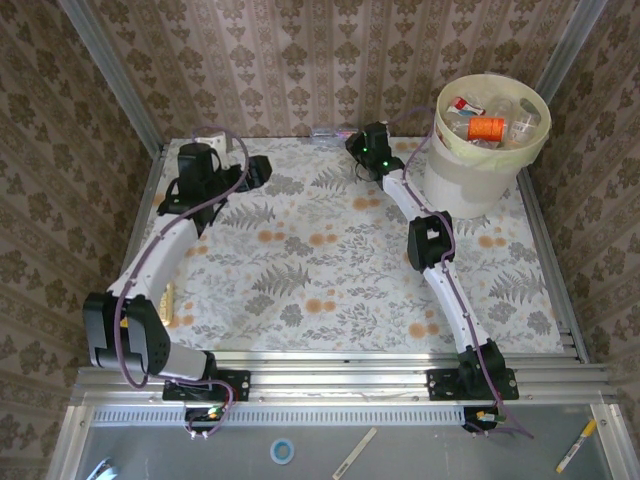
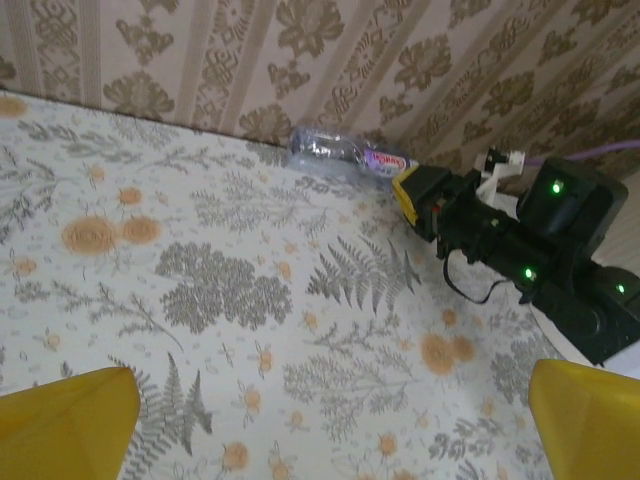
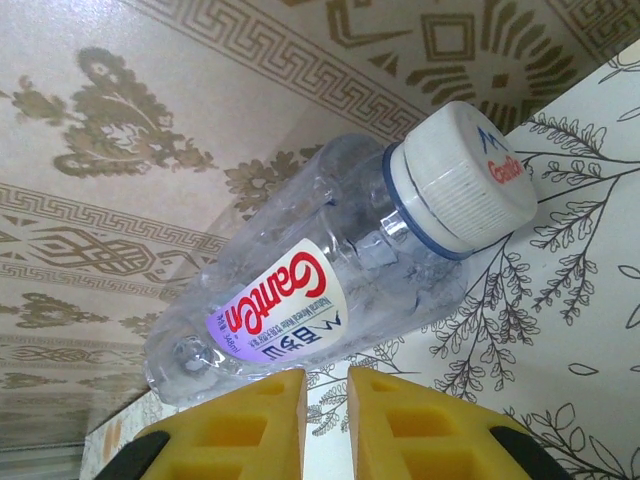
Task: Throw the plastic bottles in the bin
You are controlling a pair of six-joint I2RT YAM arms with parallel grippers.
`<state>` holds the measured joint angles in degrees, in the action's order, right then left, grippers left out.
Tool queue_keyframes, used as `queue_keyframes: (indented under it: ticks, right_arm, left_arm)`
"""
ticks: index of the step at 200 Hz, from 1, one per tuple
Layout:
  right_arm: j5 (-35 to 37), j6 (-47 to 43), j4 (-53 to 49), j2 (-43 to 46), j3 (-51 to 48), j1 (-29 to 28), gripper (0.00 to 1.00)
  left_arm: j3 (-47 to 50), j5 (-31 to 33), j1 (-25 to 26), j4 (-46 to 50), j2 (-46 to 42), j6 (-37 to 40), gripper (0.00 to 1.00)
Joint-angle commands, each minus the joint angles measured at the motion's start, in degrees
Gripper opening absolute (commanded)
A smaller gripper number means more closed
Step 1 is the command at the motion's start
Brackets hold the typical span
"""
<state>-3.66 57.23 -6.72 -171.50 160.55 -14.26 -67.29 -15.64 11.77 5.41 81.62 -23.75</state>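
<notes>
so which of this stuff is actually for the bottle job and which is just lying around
For the job: clear Ganten bottle lying by the wall; bin; orange bottle and others already in it.
Just lying about: blue tape roll, pale flat stick, yellow-tipped marker.

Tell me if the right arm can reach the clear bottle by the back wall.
Probably yes: the right tool sits right at the clear bottle, nothing between them, but its jaws are shut and must open.
</notes>
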Motion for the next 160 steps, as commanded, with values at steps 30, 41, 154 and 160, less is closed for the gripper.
queue_keyframes:
  ticks: [30,41,154,160]
  right_arm:
    - [3.4,-3.3,-1.5,7.5,-5.9,-0.3,0.21]
    - [5.2,-2.7,-0.9,8.8,-7.8,0.3,0.21]
    - [12.9,9.9,3.5,-0.5,1.9,4.7,0.36]
    - [12.4,11.3,4.5,-1.6,2.8,4.8,0.37]
  left_arm:
    - [-7.0,-2.2,-1.7,-3.1,8.5,-1.2,1.00]
    - [-7.8,-3.8,-1.7,-4.9,10.4,-1.8,1.00]
    - [-6.7,-9.4,-1.7,-9.7,14.6,-4.2,1.00]
    - [-6.3,-9.5,-1.7,-9.7,14.5,-4.4,1.00]
